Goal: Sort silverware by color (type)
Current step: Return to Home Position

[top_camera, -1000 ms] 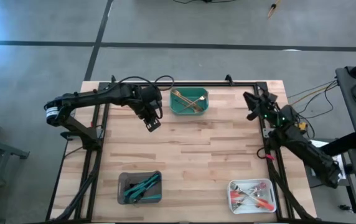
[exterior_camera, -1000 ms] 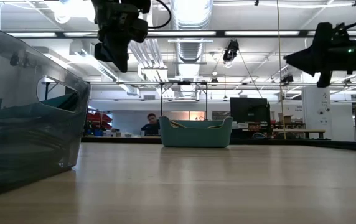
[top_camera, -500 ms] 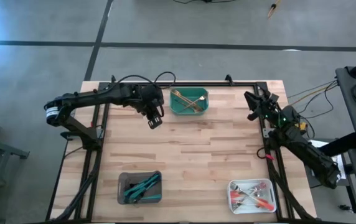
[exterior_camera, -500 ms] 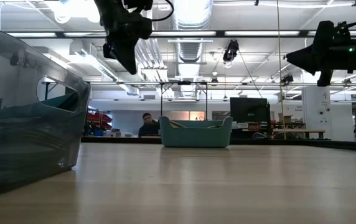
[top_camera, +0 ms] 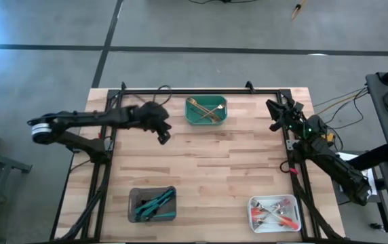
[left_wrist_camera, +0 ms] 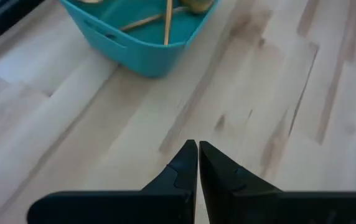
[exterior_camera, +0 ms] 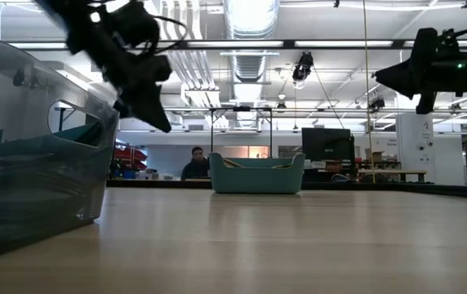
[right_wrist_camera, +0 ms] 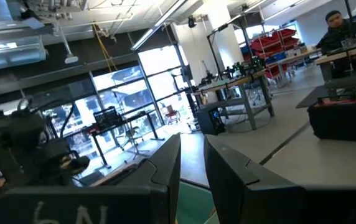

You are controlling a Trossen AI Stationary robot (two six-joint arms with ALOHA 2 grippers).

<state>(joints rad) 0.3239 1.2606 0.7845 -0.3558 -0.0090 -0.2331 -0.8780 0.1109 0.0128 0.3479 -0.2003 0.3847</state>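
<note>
The silverware lies in three trays. Gold pieces [top_camera: 204, 108] lie in the green tray [top_camera: 188, 116] at the far edge, which also shows in the left wrist view [left_wrist_camera: 109, 38]. Teal-handled pieces [top_camera: 154, 202] fill the grey tray [top_camera: 133, 196] at the near left. Red-orange-handled pieces [top_camera: 277, 214] fill the white tray [top_camera: 254, 203] at the near right. My left gripper [top_camera: 163, 137] [left_wrist_camera: 198, 144] hangs shut and empty above bare wood, left of the green tray. My right gripper [top_camera: 273, 115] [right_wrist_camera: 192, 140] waits raised by the far right corner, its fingers a narrow gap apart, empty.
In the low view the grey tray's wall [exterior_camera: 37, 180] looms at the near left and the green tray [exterior_camera: 256, 173] stands far off. A black frame rail [top_camera: 180, 90] runs along the table's far edge. Bare wood [top_camera: 207, 163] spreads between the trays. A person [exterior_camera: 194, 163] sits beyond the table.
My left gripper has stayed left of the green tray and has come lower, turning as the arm folded back. It has stayed shut. My right arm has kept still.
</note>
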